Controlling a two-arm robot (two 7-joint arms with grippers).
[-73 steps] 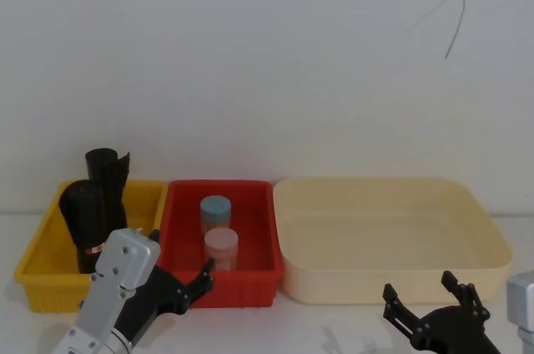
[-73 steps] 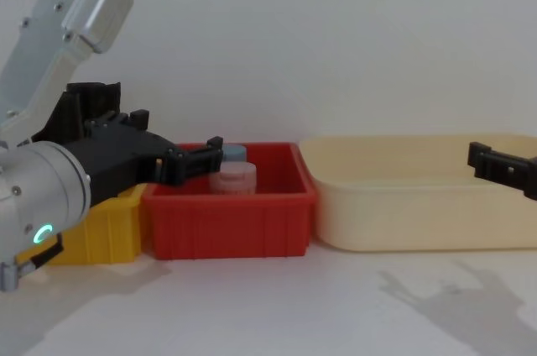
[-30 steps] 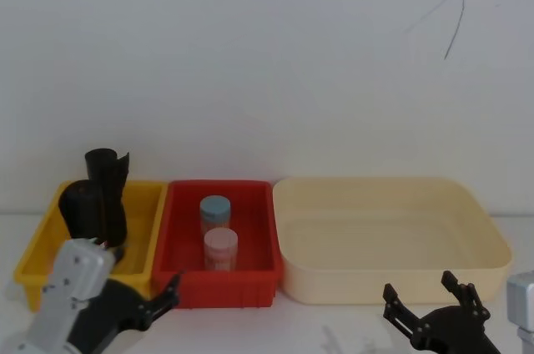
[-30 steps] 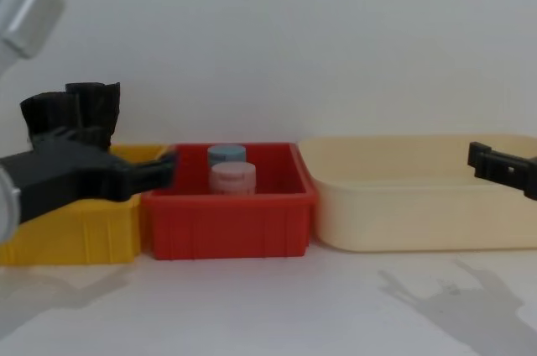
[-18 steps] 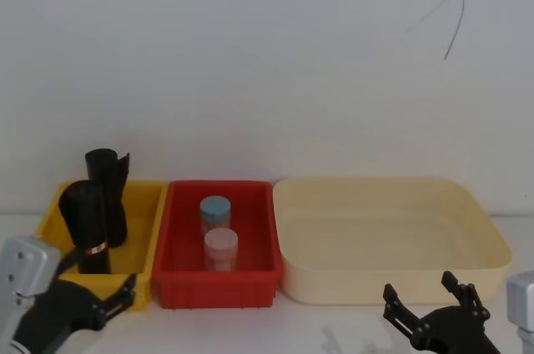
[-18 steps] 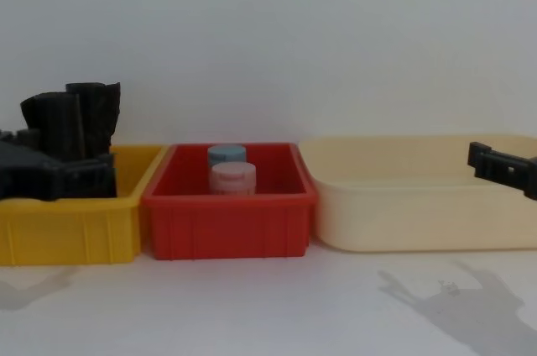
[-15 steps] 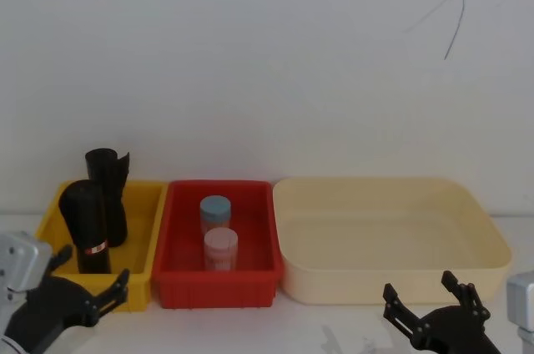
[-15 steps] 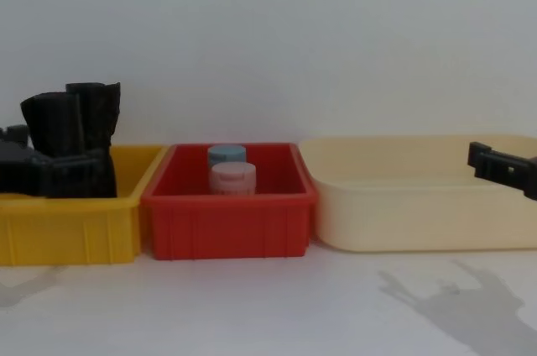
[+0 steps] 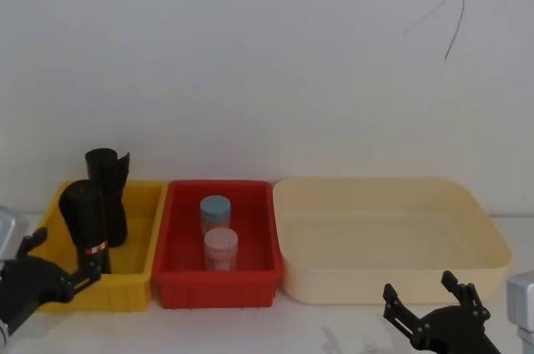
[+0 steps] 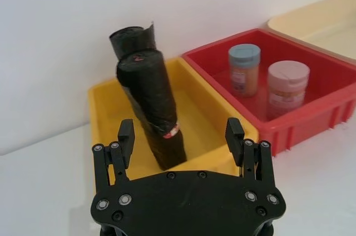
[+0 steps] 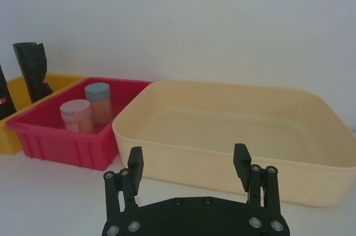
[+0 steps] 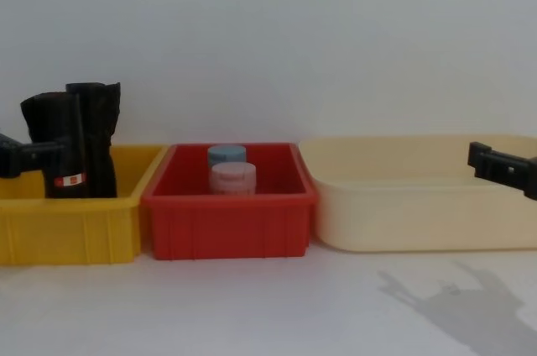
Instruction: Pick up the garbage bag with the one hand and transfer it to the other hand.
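Nearest the robot, the left hand [image 9: 60,259] hangs low at the worktop's [image 12: 252,306] left edge, just in front of a yellow bin [image 9: 47,214]. Its two black fingers are spread wide and hold nothing. In the left wrist view the left hand [image 10: 180,134] faces the bin, with the garbage bag [image 10: 153,102] standing between its fingers and a little beyond them. In the chest view one finger [image 12: 38,151] crosses the garbage bag's [image 12: 54,133] side just above the label band; whether it touches cannot be told.

The right hand [image 9: 424,289] hovers low at the right, in front of a large cream tub [image 9: 380,184]. Its fingers are also spread apart and empty, as the right wrist view [image 11: 188,161] shows.

Behind the hands, three containers sit in a row, side by side. On the left is the yellow bin. The garbage bag [image 9: 84,220], a black roll with a red-and-white band near its base, stands in it, leaning slightly. Just behind it, touching, stands a taller black roll [image 9: 109,179].

In the middle is a red bin [image 9: 219,289] holding two upright jars: a pink-lidded jar [image 9: 221,247] nearer, a blue-lidded jar [image 9: 215,209] just behind it. On the right is the cream tub.

A plain white wall [image 9: 267,62] rises behind the row.
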